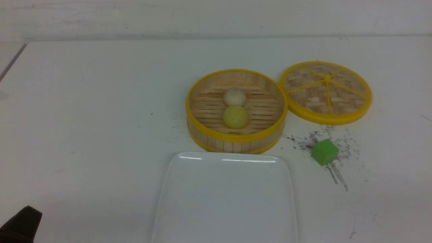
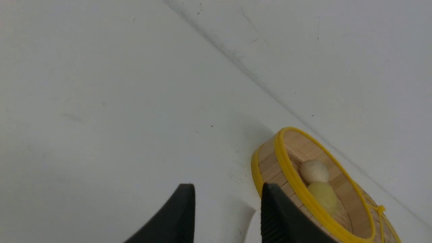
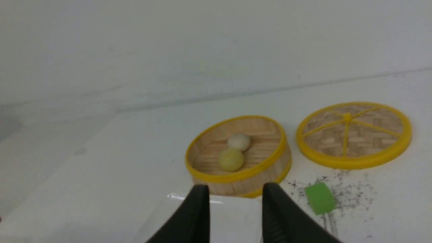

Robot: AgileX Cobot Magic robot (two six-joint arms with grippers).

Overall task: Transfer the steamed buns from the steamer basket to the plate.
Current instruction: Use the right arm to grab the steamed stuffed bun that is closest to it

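Tools, two, which we logged as parted and empty: left tool well apart from the steamer basket, right tool facing it across the plate, which lay just before the basket, we judged, to shorten the carry of the pale bun and yellow bun inside.

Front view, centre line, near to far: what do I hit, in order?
plate → near wall of the steamer basket → yellow bun → pale bun
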